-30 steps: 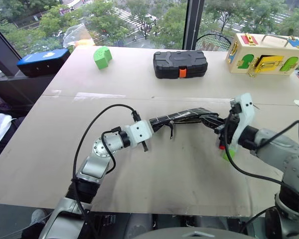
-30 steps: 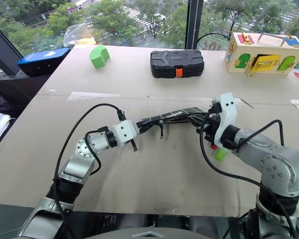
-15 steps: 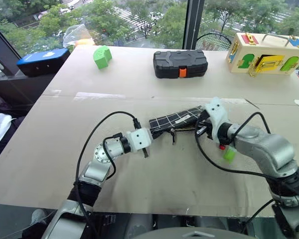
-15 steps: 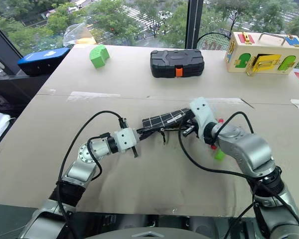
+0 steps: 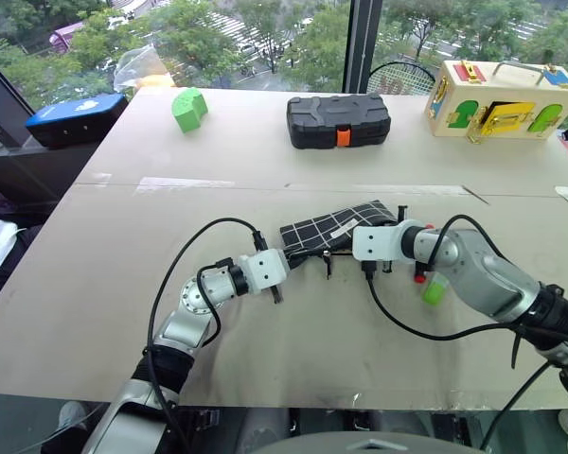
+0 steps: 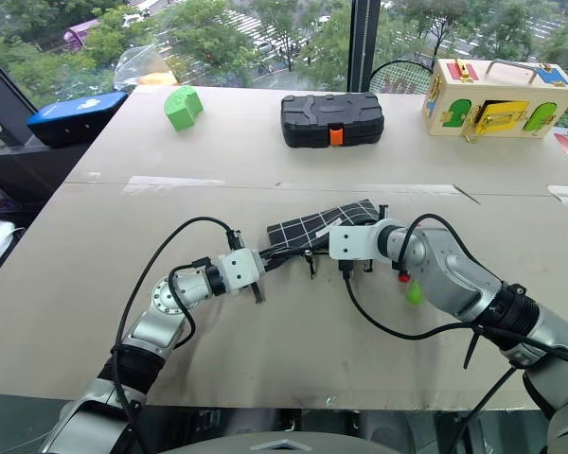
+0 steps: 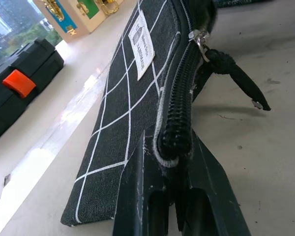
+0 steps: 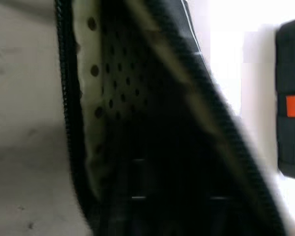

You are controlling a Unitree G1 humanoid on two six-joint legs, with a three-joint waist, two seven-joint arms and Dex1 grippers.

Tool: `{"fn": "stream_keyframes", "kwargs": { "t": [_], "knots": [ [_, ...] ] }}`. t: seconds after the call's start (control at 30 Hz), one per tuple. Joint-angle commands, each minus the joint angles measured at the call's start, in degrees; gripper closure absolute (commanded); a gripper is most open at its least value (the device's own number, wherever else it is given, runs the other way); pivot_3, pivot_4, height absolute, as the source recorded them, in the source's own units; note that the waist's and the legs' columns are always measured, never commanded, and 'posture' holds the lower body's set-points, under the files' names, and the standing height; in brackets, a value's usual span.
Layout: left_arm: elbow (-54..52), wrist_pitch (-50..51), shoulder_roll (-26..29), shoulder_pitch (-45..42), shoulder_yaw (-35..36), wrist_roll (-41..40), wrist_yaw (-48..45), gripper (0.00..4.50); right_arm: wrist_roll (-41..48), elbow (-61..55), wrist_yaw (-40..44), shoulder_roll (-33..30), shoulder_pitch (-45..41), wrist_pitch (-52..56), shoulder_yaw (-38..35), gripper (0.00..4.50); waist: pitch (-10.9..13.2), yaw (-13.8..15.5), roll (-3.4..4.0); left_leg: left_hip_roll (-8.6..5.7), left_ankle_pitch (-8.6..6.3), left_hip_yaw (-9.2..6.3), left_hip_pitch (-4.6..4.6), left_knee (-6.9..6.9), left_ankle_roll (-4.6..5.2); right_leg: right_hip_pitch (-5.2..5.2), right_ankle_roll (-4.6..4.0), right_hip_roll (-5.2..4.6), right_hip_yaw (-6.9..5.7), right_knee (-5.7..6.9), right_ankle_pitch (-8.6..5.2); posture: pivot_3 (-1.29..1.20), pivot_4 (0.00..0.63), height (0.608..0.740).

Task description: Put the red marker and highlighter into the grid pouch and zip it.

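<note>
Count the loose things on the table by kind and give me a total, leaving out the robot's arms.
Pens: 2, the highlighter and the red marker
Pouches: 1, the grid pouch
Boxes and cases: 2, the black case and the wooden latch box
Blocks: 1, the green block
Total: 6

The red marker [image 5: 419, 277] shows just its red tip past the right arm; the barrel is hidden. The highlighter [image 5: 434, 290] is partly covered by that arm too. The right gripper [image 5: 367, 244] has its jaws buried at the pouch [image 5: 331, 230] mouth, so their state can't be told. In the right wrist view the pouch's inside is dark and blurred, contents unreadable
</note>
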Motion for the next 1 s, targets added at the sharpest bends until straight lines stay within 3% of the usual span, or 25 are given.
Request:
{"fn": "stream_keyframes", "kwargs": {
  "t": [0.03,0.07,0.17,0.33,0.47,0.6,0.77,0.9,1.0],
  "knots": [
    [2.1,-1.2,-0.2,-0.7,0.3,-0.1,0.5,4.50,-2.2,-1.5,1.5,0.4,0.5,-0.3,-4.1,1.90,0.0,0.1,-0.01,0.00,0.00,0.00,0.00,0.00,0.00,0.00,0.00,-0.01,0.00,0.00,0.00,0.00,0.150,0.740],
    [2.6,-1.4,-0.1,-0.8,0.4,-0.2,0.4,4.50,-2.6,-1.8,1.9,0.5,0.9,-0.2,-4.7,1.30,0.0,0.1,-0.01,-0.01,-0.01,0.00,0.00,0.02,0.02,0.01,0.00,-0.01,0.00,0.00,0.00,0.00,0.150,0.740],
    [3.5,-1.7,0.2,-1.7,0.9,-0.7,-0.1,4.50,-3.4,-2.9,3.1,0.4,2.1,0.2,-6.7,0.04,0.0,0.2,-0.01,-0.01,-0.04,0.00,0.00,0.03,0.07,0.02,0.00,-0.02,0.00,0.00,0.00,0.00,0.150,0.740],
    [2.6,-0.4,1.0,-3.0,1.7,-1.4,-0.6,4.50,3.9,-11.7,5.8,3.0,7.9,11.4,-16.2,0.02,0.0,0.4,-0.03,-0.01,-0.03,-0.03,-0.03,0.04,0.05,0.02,-0.02,-0.02,-0.03,0.00,0.01,0.00,0.150,0.740],
    [1.2,2.1,1.7,-4.3,2.5,-2.2,-0.8,4.50,15.3,-28.1,7.1,10.2,15.8,33.5,-34.1,0.02,0.0,0.7,-0.06,0.00,-0.06,-0.16,-0.08,0.03,0.10,0.01,-0.03,0.00,-0.10,0.00,0.02,0.00,0.150,0.740],
    [0.7,4.3,2.0,-5.5,3.1,-2.9,-1.2,4.50,15.9,-36.4,2.3,14.8,20.3,49.4,-43.9,0.02,0.0,0.8,-0.09,-0.01,-0.15,-0.19,-0.08,0.03,0.25,0.01,-0.04,-0.01,-0.10,-0.01,0.02,0.00,0.150,0.740],
    [-3.5,8.7,2.1,-6.7,3.2,-3.8,-2.2,4.50,13.3,-32.2,-9.1,24.8,20.7,60.3,-46.1,0.02,-0.1,0.9,-0.13,-0.04,-0.16,-0.20,-0.09,0.03,0.25,-0.01,-0.06,-0.04,-0.07,-0.01,0.01,0.00,0.150,0.740],
    [-8.0,13.0,2.1,-7.4,3.0,-4.0,-2.6,4.50,11.4,-23.6,-16.9,30.7,21.3,59.5,-46.8,0.02,0.0,0.8,-0.11,-0.04,-0.13,-0.19,-0.06,0.03,0.21,-0.01,-0.06,0.01,-0.06,0.08,0.01,0.00,0.150,0.740],
    [-12.0,16.5,2.0,-7.5,2.9,-4.1,-2.6,4.50,11.6,-19.7,-19.8,33.3,21.7,57.3,-48.4,0.79,-0.1,0.8,-0.13,-0.06,-0.01,-0.16,-0.06,0.03,0.00,-0.01,-0.04,0.04,-0.04,0.10,0.01,0.00,0.150,0.740]
  ]
}}
